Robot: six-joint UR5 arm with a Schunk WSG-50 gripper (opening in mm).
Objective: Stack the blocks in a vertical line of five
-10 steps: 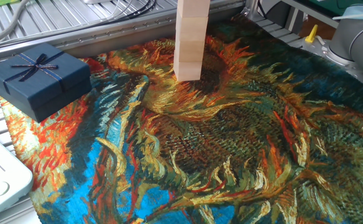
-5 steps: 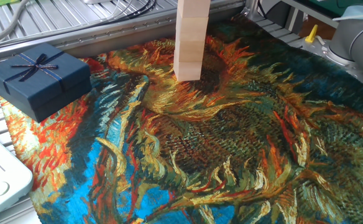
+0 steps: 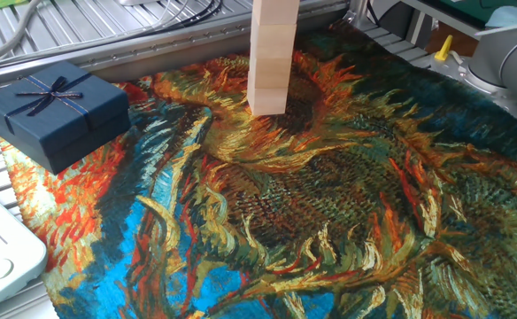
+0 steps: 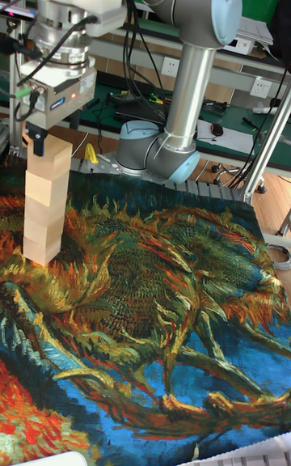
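Five blocks [image 4: 45,203] stand in an upright column directly beneath the gripper [image 4: 38,142], whose finger spacing cannot be told.

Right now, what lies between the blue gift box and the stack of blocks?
Only bare painted cloth lies between the gift box and the block stack, in the fixed view.

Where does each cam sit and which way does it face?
Fixed view: raised, angled down across the painted cloth at the stack's lower blocks and the blue gift box; only an arm joint shows at right.
Tall fixed view: opposite the arm's base, facing it; gripper at stack top.
Shared: stack, cloth.
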